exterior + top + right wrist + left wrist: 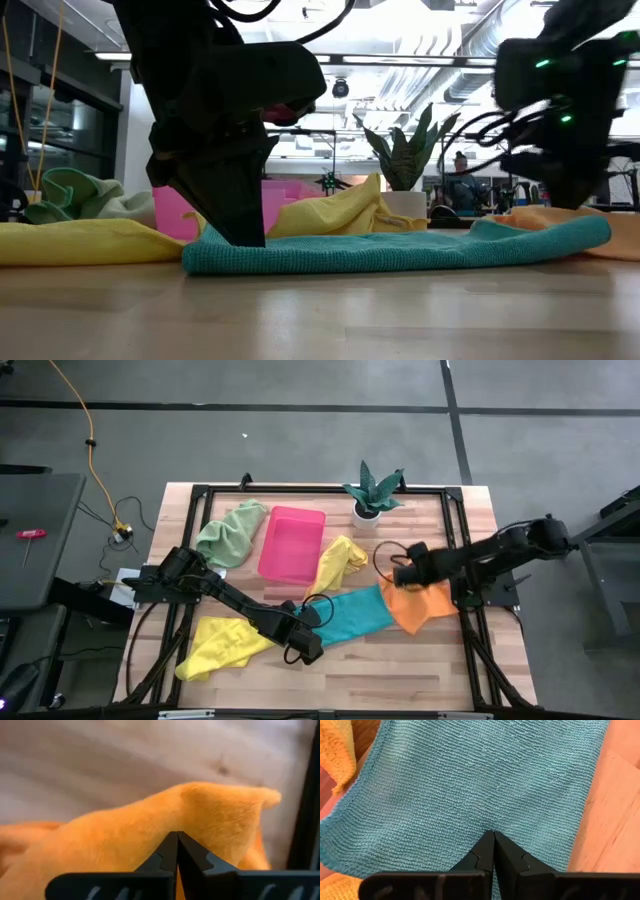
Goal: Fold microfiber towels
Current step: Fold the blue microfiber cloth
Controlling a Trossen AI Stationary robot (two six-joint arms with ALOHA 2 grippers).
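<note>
The teal towel (352, 615) is spread on the table (400, 670) between a yellow towel (222, 643) and the orange towel (420, 607). The left gripper (493, 836) is pressed onto it with fingers fully together, nothing seen pinched. The right gripper (177, 836), likewise closed, is set against the orange towel

Wooden table (400, 660) bears five towels (352, 615); pink tray (292, 544); potted plant (372, 492).
</note>
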